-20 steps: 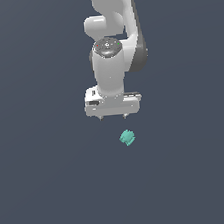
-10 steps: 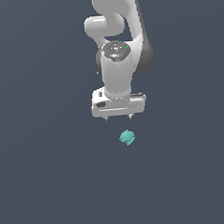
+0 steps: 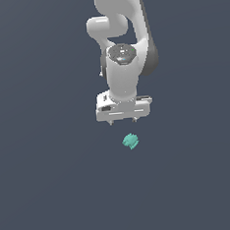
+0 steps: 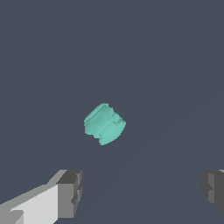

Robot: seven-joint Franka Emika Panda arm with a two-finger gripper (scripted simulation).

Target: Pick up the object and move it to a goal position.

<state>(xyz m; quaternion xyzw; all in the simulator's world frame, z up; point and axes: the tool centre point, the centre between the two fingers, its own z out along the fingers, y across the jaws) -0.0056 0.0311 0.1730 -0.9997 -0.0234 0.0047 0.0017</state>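
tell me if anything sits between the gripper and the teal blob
Nothing. In the wrist view the teal blob lies apart from the open gripper, with only bare dark surface between them. The exterior view shows the same empty gap.

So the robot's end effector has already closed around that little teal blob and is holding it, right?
Not quite. The end effector is open and empty; the wrist view shows its fingers spread wide, with the teal blob lying apart from them, untouched.
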